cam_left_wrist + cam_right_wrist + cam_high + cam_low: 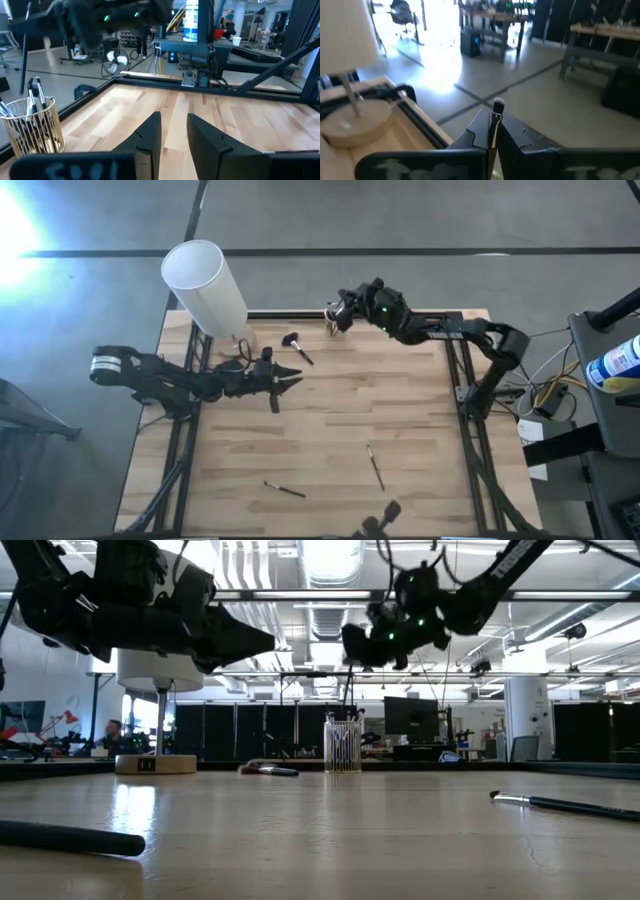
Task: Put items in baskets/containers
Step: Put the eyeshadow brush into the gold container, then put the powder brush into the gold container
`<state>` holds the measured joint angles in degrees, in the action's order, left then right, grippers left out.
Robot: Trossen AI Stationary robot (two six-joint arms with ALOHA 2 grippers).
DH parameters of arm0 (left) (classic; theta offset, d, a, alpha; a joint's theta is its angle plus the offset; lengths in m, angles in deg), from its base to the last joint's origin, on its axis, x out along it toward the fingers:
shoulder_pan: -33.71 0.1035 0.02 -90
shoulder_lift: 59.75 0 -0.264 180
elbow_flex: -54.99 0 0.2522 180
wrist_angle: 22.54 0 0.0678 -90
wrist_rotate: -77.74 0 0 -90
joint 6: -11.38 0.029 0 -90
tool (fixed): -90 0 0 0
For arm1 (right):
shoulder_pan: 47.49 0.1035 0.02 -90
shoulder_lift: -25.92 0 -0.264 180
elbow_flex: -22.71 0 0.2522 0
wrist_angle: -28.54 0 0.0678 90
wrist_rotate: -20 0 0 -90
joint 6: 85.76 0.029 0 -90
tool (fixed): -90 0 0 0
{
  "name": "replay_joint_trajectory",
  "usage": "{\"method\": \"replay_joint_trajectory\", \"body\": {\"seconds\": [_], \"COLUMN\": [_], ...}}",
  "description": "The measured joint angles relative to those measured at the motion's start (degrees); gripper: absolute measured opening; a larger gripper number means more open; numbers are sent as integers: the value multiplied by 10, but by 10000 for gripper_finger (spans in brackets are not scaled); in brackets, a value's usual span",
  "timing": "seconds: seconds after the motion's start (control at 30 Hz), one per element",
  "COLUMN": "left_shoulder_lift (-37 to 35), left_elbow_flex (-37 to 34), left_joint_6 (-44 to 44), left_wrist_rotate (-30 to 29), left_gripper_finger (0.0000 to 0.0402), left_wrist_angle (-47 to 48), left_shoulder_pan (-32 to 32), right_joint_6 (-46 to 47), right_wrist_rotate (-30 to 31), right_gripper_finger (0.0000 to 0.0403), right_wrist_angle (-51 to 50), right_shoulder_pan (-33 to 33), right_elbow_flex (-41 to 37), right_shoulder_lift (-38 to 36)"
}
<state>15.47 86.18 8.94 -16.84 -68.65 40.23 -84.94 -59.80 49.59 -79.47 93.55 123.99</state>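
right jaws clamp a brush (497, 107) between them.

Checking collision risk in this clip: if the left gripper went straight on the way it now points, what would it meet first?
The left gripper, fingers apart and empty, points over bare table toward the far edge rail. The way looks free up to that rail; the gold wire cup of brushes sits off to one side, though depth is hard to judge.
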Motion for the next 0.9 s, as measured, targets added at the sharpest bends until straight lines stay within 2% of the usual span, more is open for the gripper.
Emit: {"method": "replay_joint_trajectory", "body": {"seconds": [0.23,0.4,0.73,0.83,0.9], "left_shoulder_lift": [0,0,0,0,1], "left_elbow_flex": [0,0,0,-2,-11], "left_joint_6": [-4,-5,-15,-2,3], "left_wrist_rotate": [3,4,4,-2,-21], "left_gripper_finger": [84,84,84,84,80], "left_wrist_angle": [6,15,26,25,17], "left_shoulder_pan": [0,0,0,1,3], "right_joint_6": [14,49,63,50,34], "right_wrist_rotate": [-5,3,34,35,35], "right_gripper_finger": [11,18,124,134,126], "right_wrist_angle": [-20,-94,-314,-375,-402], "right_shoulder_pan": [-5,-6,-6,-5,-1], "right_elbow_flex": [34,81,180,200,204], "right_shoulder_lift": [67,97,103,100,90]}}
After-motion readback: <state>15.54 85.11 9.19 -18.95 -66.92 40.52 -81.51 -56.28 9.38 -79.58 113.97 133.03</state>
